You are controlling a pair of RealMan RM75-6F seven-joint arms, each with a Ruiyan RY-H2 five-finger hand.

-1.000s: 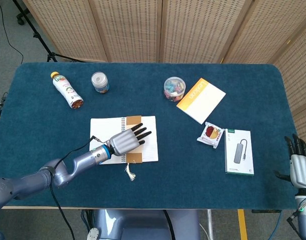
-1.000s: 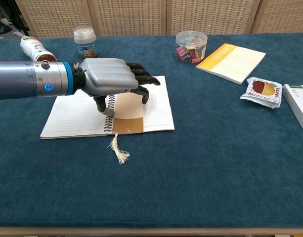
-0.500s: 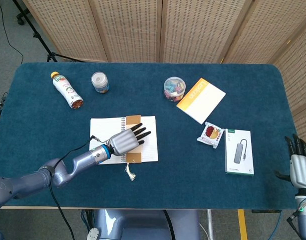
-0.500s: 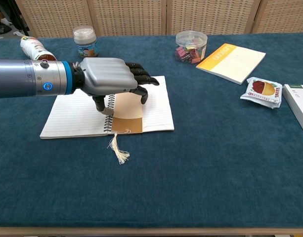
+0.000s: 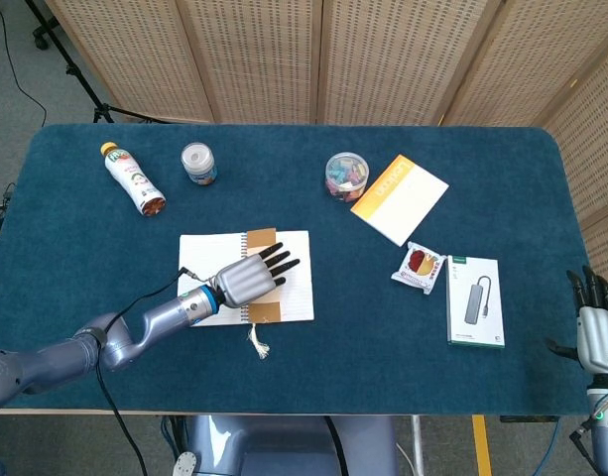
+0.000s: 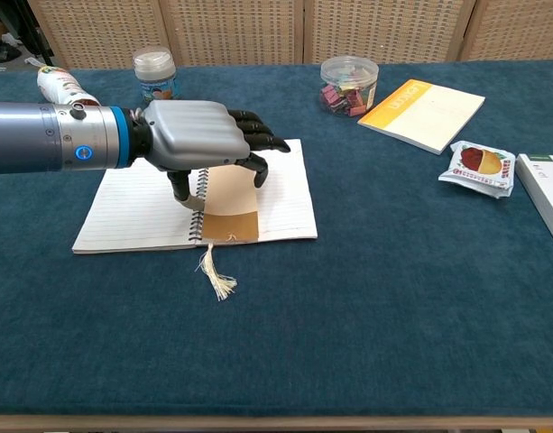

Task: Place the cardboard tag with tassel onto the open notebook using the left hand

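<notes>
1. Chest view: the cardboard tag [image 6: 230, 203] is seen lying flat on the open notebook [image 6: 132, 213], left of frame centre, its tassel [image 6: 216, 276] trailing onto the table [image 6: 393, 298].
2. The left hand [image 6: 199, 137] is held just above the tag, fingers spread and nothing gripped.
3. Placement is judged done; only withdrawal remains.
4. The right hand [image 5: 595, 317], at the lower right edge of the head view, is seen with fingers apart and empty.

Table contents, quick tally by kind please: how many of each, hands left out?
Notebooks/pads: 2, open notebook and orange-edged pad
Bottles/jars: 2, lying bottle and small jar
Clip tub: 1
Snack packet: 1
Boxed hub: 1
Cardboard tag with tassel: 1
Total: 8
</notes>
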